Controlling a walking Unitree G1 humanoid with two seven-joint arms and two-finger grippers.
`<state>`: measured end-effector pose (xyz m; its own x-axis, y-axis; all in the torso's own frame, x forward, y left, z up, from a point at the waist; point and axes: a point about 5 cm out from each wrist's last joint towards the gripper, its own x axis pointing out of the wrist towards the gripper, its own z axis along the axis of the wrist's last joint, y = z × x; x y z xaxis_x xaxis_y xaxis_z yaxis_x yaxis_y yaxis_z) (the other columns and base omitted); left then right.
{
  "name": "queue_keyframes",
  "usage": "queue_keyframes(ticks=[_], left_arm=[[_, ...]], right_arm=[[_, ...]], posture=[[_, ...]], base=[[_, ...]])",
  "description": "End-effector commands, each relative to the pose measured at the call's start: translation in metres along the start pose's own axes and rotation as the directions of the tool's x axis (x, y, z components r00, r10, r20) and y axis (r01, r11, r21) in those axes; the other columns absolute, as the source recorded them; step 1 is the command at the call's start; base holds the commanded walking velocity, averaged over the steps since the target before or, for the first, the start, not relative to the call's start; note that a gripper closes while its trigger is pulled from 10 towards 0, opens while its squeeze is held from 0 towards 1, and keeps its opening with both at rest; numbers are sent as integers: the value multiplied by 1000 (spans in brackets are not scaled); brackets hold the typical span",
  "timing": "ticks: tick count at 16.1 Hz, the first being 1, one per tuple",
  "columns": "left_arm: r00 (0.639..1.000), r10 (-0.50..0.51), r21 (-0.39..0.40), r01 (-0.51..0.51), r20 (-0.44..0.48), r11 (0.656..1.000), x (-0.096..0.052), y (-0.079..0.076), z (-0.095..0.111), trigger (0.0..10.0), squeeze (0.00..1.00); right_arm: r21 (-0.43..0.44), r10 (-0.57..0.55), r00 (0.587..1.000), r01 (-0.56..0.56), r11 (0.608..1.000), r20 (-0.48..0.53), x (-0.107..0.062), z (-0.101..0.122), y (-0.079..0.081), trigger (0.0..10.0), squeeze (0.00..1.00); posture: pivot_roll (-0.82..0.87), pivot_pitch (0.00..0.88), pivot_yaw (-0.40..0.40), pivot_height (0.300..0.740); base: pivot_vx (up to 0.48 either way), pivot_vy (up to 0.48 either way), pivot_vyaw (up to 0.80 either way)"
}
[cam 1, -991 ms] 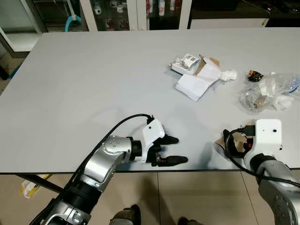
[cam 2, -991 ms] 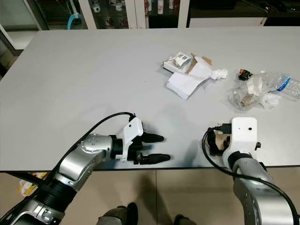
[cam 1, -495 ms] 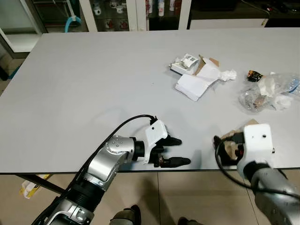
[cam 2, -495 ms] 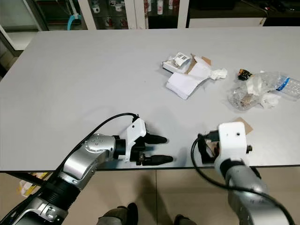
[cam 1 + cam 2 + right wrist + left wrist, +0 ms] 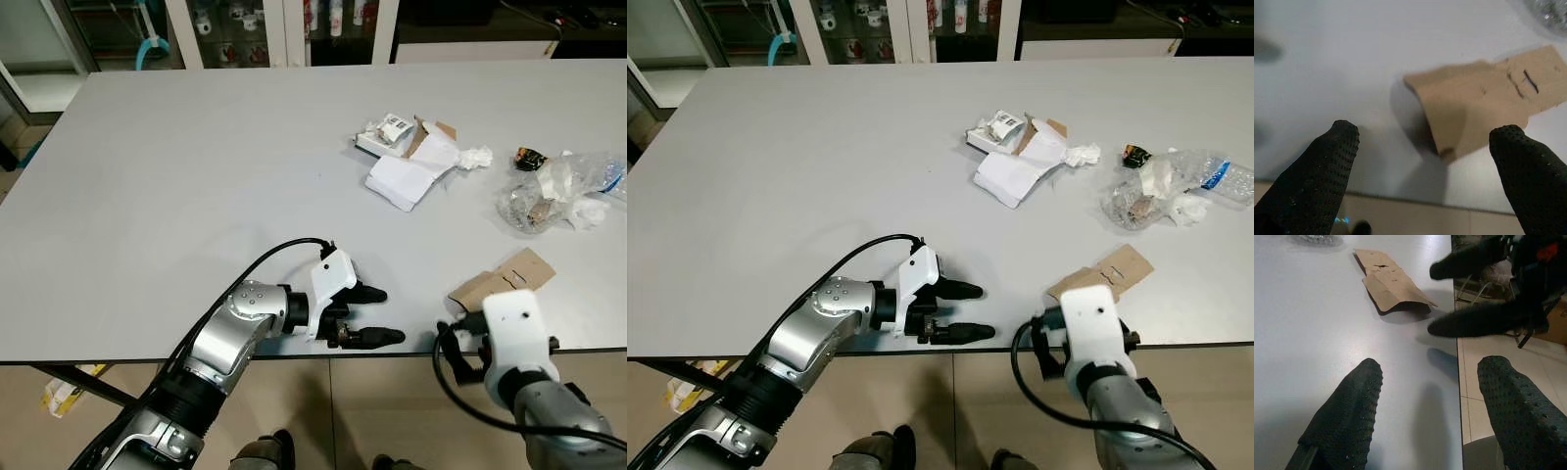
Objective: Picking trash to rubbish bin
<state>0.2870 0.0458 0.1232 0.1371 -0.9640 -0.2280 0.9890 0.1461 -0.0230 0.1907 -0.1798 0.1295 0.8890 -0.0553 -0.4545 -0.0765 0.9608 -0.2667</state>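
Large pale grey rectangular worktop (image 5: 196,166), seen from above in the head views, carrying several lots of rubbish. Near the front edge on the robot's right: one flat brown cardboard piece (image 5: 502,275), folded, lying free on the surface. Further back: a cluster of white crumpled paper and torn cardboard packaging (image 5: 411,157); to its right a small black wrapper (image 5: 530,157) and a clear crumpled plastic bag with white tissue (image 5: 560,194). Left tool (image 5: 364,314): silver arm bent across the front edge of the worktop, two black fingers (image 5: 1344,418) pointing toward the robot's right, spread apart and holding nothing. Right tool (image 5: 1425,181): in the head views its white wrist housing leaves one black finger showing to its left, arm low at the front edge just before the cardboard. The right wrist view supplies what the head views do not: both fingers wide apart, empty, with the cardboard piece lying between and beyond them, apart from both tips, one end raised enough to cast a dark shadow. The left wrist view adds the same cardboard seen side-on past the left fingertips, the right tool's black fingers blurred beside it at the worktop edge, and tiled floor below.
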Motion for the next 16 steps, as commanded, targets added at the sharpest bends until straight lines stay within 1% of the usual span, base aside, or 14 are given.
queue_keyframes(ticks=[1,2,3,4,5,7,9,10,11,12,13,16], left_arm=[[1000,-15,13,15,-15,1000,2,0,0,10000,0],[1000,-15,13,15,-15,1000,2,1,-1,10000,0],[1000,-14,13,14,-13,1000,2,1,-1,10000,0],[1000,-13,13,14,-13,1000,2,1,-1,10000,0],[1000,-12,14,12,-12,1000,2,1,-1,10000,0],[1000,-10,15,10,-11,1000,1,1,0,10000,0],[1000,-9,17,9,-10,1000,1,2,0,10000,0],[1000,-10,18,10,-9,1000,2,2,0,10000,0],[1000,-12,19,12,-8,1000,2,1,1,10000,0],[1000,-11,19,12,-7,1000,2,1,1,10000,0],[1000,-10,20,10,-7,1000,2,2,1,10000,0],[1000,-4,21,4,-9,1000,0,2,1,10000,0]], right_arm=[[-24,-9,999,8,1000,-39,2,-10,1,10000,1000],[-53,-22,999,20,998,-49,4,-14,-1,10000,1000],[-57,-35,998,32,998,-58,7,-19,-2,10000,675],[-61,-39,997,35,998,-62,8,-21,-3,10000,376],[-75,-50,997,45,996,-66,11,-24,-4,10000,0],[-125,-79,995,70,990,-68,17,-30,-5,10000,0],[-114,-92,994,84,990,-61,22,-33,-5,10000,0],[-154,-112,992,103,983,-55,25,-35,-8,10000,0],[-167,-128,991,118,979,-49,29,-37,-10,10000,0],[-168,-130,990,120,979,-49,30,-38,-10,8941,0],[-181,-138,989,128,975,-46,33,-39,-11,0,0],[-193,-143,989,132,972,-45,39,-43,-11,0,0]], posture=[[106,128,50,740],[108,129,50,740],[109,128,50,740],[112,128,50,740],[112,128,50,740],[115,127,51,740],[117,123,53,740],[117,123,53,740],[121,122,54,740],[121,122,54,740],[127,123,55,740],[127,123,55,740]], base=[[0,0,0],[0,0,0],[0,0,0],[0,0,0],[0,0,0],[0,0,0],[0,0,0],[0,0,0],[0,0,0],[0,0,0],[0,0,0],[0,0,0]])
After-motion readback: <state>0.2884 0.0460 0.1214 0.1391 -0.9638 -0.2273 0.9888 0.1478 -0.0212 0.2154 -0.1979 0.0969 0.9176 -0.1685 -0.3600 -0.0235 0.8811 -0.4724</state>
